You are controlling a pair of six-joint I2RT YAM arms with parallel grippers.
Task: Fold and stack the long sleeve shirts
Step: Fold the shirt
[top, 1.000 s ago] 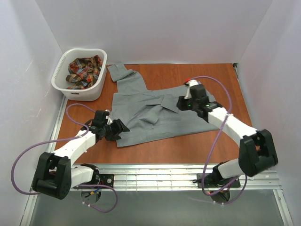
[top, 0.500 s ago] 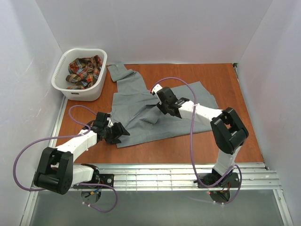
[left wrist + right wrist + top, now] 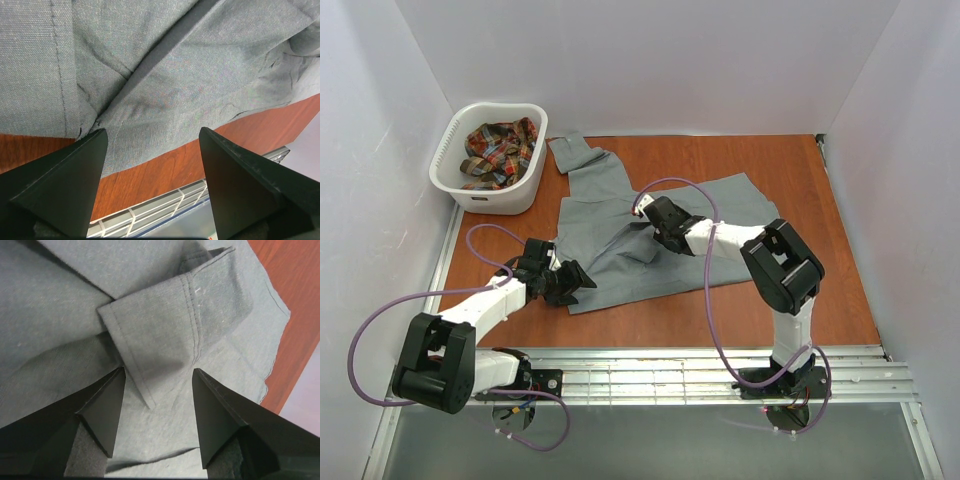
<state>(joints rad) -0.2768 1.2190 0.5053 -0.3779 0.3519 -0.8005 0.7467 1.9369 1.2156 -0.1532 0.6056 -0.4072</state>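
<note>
Wooden tabletop (image 3: 800, 170) bears the grey shirt (image 3: 620, 180), left hand (image 3: 584, 282) and right hand (image 3: 645, 211) gaping over it.

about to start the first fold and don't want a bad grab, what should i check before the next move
1. Open left end effector over the grey shirt's near hem: ok.
2. Open right end effector, sleeve cuff centred ahead of it: ok.
3. Either one touching cloth: cannot tell.
4. Shirt lying smooth: not ok, creased, a sleeve folded across the body.
5. The plaid shirt out of the laundry basket: not ok, it lies inside.
</note>
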